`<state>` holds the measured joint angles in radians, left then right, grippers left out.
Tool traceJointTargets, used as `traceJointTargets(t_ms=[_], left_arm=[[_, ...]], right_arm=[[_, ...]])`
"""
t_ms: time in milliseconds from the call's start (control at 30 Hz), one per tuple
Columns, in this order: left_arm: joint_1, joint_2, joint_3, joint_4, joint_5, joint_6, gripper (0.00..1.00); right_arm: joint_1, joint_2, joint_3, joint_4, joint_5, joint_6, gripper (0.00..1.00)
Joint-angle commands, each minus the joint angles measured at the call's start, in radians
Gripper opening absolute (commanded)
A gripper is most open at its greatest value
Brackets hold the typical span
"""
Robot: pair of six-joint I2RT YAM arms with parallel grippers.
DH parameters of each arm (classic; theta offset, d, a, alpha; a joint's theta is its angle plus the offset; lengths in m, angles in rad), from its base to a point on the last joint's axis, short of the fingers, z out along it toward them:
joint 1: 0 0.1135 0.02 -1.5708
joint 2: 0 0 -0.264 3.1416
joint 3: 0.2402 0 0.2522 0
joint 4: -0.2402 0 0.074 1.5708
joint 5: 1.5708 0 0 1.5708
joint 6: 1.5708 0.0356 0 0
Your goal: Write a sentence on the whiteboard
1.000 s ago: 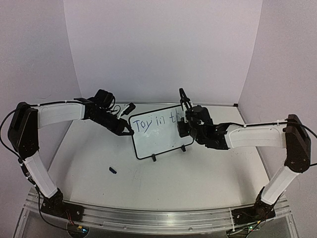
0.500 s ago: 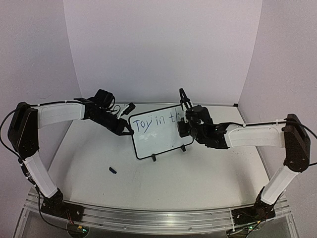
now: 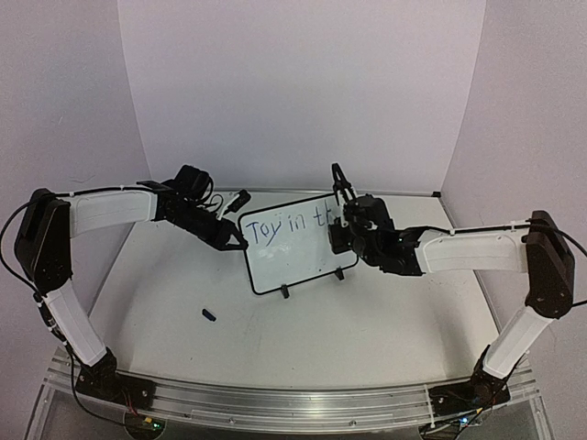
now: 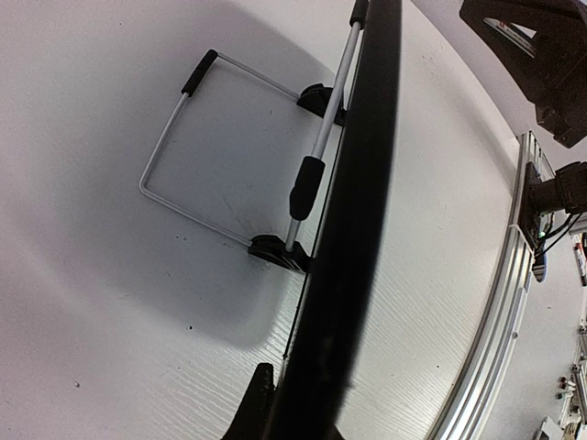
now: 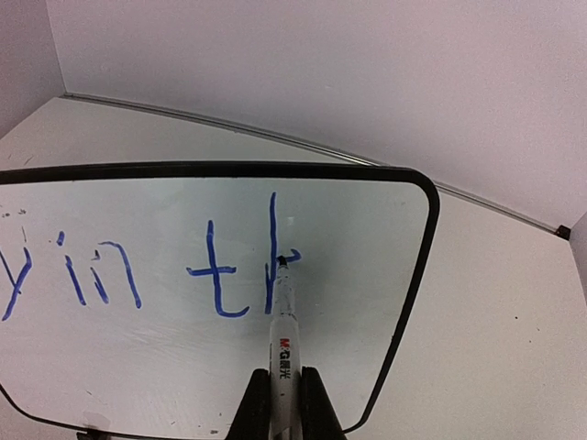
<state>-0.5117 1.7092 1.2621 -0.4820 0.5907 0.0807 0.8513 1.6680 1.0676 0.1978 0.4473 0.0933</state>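
The right gripper is clamped on a slim white marker whose tip touches the blue handwritten sentence at "th". The small black-framed whiteboard stands mid-way across the white table, nearer its far edge. The left gripper pinches the board's left edge.

The left arm and right arm have white shells between black joints, thin black cables, and black bases on a silver rail.
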Motion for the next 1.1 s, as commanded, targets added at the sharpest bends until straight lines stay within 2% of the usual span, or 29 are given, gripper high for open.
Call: traceJointTargets(t_ms=[0,867,1067], left_arm=[[-0.002,0.017,0.028,-0.024,-0.068,0.011,0.00],[-0.002,0.018,0.028,-0.023,-0.066,0.011,0.00],[-0.003,0.018,0.028,-0.023,-0.066,0.011,0.00]], right_arm=[[-0.020,0.013,0.024,0.007,0.046,0.002,0.00],[-0.031,-0.016,-0.068,-0.006,-0.035,0.078,0.00],[-0.031,-0.062,-0.084,-0.009,-0.007,0.080,0.00]])
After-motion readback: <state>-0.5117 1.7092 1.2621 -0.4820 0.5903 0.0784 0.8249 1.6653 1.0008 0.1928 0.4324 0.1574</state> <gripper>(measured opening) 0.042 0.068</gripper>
